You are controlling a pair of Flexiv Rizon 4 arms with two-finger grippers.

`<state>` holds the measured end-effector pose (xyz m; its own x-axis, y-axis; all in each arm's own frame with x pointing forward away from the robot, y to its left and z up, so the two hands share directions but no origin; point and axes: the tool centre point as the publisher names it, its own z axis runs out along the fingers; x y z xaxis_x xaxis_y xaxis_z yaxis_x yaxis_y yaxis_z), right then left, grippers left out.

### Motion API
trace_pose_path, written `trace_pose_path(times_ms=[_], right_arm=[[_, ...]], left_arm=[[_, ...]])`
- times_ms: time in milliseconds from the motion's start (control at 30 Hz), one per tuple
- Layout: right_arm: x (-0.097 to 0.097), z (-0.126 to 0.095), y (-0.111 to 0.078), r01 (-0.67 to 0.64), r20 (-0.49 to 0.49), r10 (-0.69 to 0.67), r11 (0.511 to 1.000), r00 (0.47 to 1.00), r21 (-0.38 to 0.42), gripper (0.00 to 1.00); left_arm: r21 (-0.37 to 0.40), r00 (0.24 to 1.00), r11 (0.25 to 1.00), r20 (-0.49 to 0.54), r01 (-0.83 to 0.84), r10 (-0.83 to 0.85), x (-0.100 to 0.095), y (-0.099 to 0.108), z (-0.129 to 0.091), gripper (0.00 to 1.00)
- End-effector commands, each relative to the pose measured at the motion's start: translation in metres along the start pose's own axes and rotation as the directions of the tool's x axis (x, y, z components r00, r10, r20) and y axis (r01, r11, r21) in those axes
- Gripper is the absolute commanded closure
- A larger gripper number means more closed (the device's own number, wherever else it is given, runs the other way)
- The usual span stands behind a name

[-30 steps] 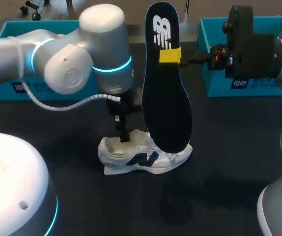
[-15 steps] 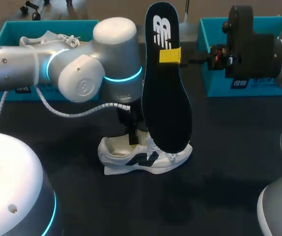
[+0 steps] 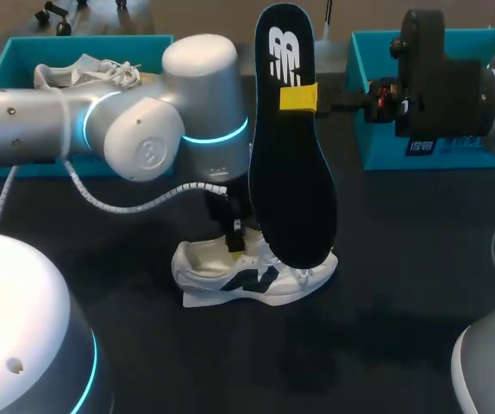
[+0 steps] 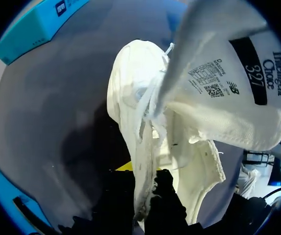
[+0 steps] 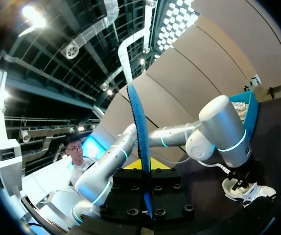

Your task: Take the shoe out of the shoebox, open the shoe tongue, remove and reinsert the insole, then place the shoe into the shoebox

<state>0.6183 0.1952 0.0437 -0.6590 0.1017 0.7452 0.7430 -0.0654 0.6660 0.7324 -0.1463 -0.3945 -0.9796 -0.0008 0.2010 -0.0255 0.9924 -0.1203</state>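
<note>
Right end effector [image 3: 300,97] half behind insole [image 3: 292,190]

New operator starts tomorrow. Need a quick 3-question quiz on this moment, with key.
1. True or false: the insole lies inside the shoe on the table.
2. Which one grips the shoe at its open top? A) left hand B) right hand C) neither
3. Fill in: the left box contains a ____.
Key: 1 false, the right hand holds it upright, outside the shoe. 2 A. 3 second shoe.
</note>
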Motion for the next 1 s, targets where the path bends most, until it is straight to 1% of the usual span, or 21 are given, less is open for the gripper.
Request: trace_pose_path(times_ms=[33, 133, 167, 267, 367, 467, 533, 667, 733, 800, 867, 1000], right_arm=[[0.001, 0.004, -0.001, 0.0, 0.001, 0.0, 1.0, 1.0, -0.005, 1.0], [0.001, 0.004, -0.001, 0.0, 0.001, 0.0, 1.0, 1.0, -0.005, 1.0], [0.001, 0.004, -0.001, 0.0, 0.001, 0.0, 1.0, 1.0, -0.005, 1.0], [0.001, 0.004, -0.001, 0.0, 0.001, 0.0, 1.0, 1.0, -0.005, 1.0], [0.001, 0.004, -0.001, 0.0, 0.001, 0.0, 1.0, 1.0, -0.005, 1.0], [0.001, 0.004, -0.001, 0.0, 0.001, 0.0, 1.0, 1.0, -0.005, 1.0], [0.001, 0.004, -0.001, 0.0, 0.001, 0.0, 1.0, 1.0, -0.005, 1.0], [0.001, 0.004, -0.001, 0.0, 0.001, 0.0, 1.0, 1.0, -0.005, 1.0], [0.001, 0.004, -0.001, 0.0, 0.001, 0.0, 1.0, 1.0, -0.005, 1.0], [0.001, 0.004, -0.001, 0.0, 0.001, 0.0, 1.0, 1.0, -0.005, 1.0], [0.001, 0.004, -0.001, 0.0, 0.001, 0.0, 1.0, 1.0, -0.005, 1.0], [0.001, 0.004, -0.001, 0.0, 0.001, 0.0, 1.0, 1.0, -0.005, 1.0]], left_arm=[[-0.02, 0.997, 0.997, -0.038, -0.074, 0.073, 0.002, 0.002, -0.008, 1.0], [-0.04, 0.981, 0.985, -0.106, -0.166, 0.161, 0.001, 0.0, -0.013, 1.0], [-0.036, 0.976, 0.981, -0.117, -0.189, 0.184, 0.001, -0.001, -0.014, 1.0], [-0.047, 0.944, 0.956, -0.179, -0.291, 0.278, 0.003, -0.006, -0.022, 1.0], [-0.057, 0.916, 0.927, -0.189, -0.37, 0.354, 0.004, -0.011, -0.032, 1.0], [-0.066, 0.861, 0.867, -0.172, -0.494, 0.478, 0.004, -0.017, -0.041, 1.0], [-0.081, 0.799, 0.797, -0.134, -0.599, 0.587, 0.005, -0.02, -0.046, 1.0], [-0.16, 0.735, 0.718, -0.102, -0.678, 0.671, 0.002, -0.033, -0.056, 1.0], [-0.174, 0.688, 0.668, -0.093, -0.723, 0.72, 0.003, -0.039, -0.062, 1.0], [-0.204, 0.651, 0.628, -0.072, -0.751, 0.755, 0.003, -0.044, -0.069, 1.0], [-0.237, 0.645, 0.618, -0.051, -0.749, 0.762, 0.003, -0.045, -0.071, 1.0], [-0.237, 0.645, 0.618, -0.051, -0.749, 0.762, 0.003, -0.045, -0.071, 1.0]])
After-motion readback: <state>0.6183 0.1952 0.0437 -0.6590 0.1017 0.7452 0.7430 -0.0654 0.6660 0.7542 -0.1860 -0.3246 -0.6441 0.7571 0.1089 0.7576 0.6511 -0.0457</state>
